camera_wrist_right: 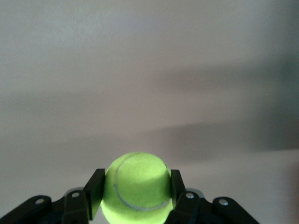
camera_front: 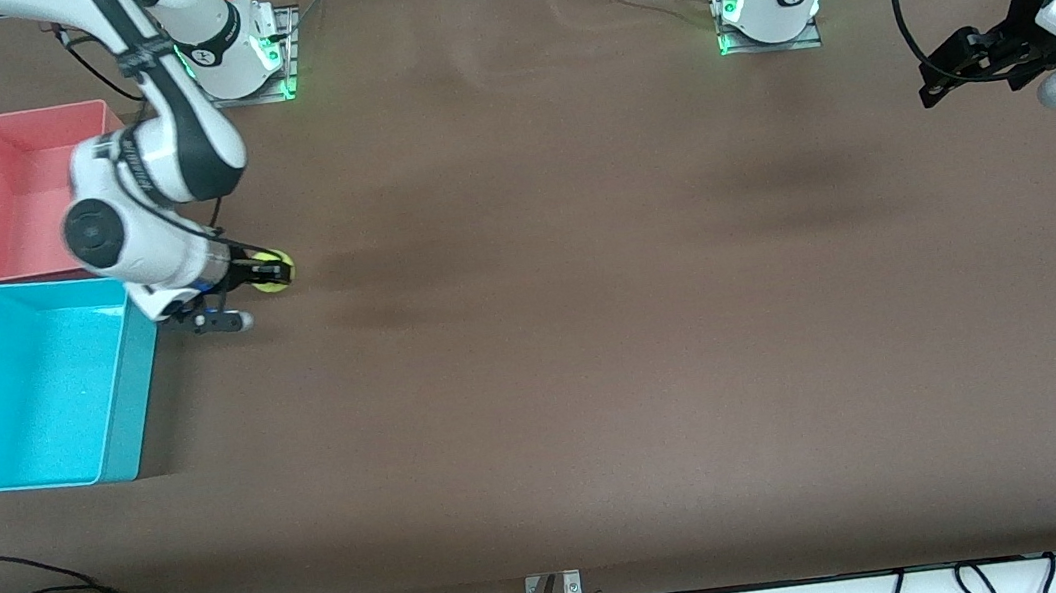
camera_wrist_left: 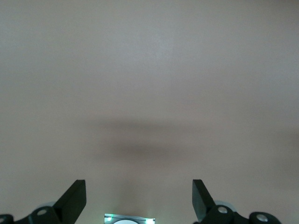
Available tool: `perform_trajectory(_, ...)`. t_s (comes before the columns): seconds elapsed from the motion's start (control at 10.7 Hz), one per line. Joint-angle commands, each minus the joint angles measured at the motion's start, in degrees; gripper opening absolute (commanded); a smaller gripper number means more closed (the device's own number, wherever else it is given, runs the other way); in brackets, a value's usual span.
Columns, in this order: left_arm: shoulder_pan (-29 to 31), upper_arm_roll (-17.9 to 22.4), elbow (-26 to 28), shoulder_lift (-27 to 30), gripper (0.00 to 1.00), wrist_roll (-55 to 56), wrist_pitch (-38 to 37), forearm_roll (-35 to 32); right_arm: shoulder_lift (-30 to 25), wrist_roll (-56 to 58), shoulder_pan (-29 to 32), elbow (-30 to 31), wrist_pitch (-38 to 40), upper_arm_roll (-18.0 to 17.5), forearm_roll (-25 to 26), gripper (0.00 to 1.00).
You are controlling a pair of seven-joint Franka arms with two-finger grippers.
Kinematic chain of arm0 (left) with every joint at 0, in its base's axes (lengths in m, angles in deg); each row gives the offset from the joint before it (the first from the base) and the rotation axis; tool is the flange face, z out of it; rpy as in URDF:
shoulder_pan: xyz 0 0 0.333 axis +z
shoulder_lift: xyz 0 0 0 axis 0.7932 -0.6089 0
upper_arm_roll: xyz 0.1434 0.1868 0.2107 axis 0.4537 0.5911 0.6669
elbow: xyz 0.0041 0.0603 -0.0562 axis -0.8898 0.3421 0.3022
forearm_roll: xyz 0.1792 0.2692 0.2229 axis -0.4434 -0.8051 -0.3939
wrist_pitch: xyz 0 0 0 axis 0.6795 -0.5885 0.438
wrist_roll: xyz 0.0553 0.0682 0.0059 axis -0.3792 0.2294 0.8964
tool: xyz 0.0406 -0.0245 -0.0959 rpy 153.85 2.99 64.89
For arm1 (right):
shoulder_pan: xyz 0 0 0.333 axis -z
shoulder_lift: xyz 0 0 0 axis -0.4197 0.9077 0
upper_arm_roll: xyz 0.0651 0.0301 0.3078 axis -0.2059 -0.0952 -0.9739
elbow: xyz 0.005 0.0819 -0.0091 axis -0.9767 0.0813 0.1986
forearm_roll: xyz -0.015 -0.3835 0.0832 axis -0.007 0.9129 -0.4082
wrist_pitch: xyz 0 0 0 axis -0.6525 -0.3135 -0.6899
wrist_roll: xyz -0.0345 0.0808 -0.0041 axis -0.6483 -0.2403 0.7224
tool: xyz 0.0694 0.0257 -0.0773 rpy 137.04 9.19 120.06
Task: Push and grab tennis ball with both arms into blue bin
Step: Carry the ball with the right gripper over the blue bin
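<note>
Two fingers of the right claw (camera_front: 268, 271) are pinching the ball (camera_front: 273, 270), one on each side, low over the table (camera_front: 592, 329) and just beside the blue bin (camera_front: 123, 407), on the side toward the left arm's end. I judge that the grab step is done, so the next move calls for lifting the ball over the bin wall, carrying it above the inside, and only then letting go. Over its own end of the table, the left claw (camera_front: 949, 73) waits with fingers spread and holds nothing.
</note>
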Motion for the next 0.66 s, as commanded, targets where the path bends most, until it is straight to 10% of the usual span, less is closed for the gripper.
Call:
perform_trajectory(0.0,0.0,0.1,-2.0,-0.9,1.0,0.3,-1.5,0.2,-0.5,10.7,0.1,-11.5,14.5,6.9,-0.5,0.0)
perform_trajectory(0.56,0.2,0.1,-2.0,-1.1,1.0,0.3,-1.5,0.2,2.7,31.4,3.1,-17.1,14.4,18.0,-0.5,0.0)
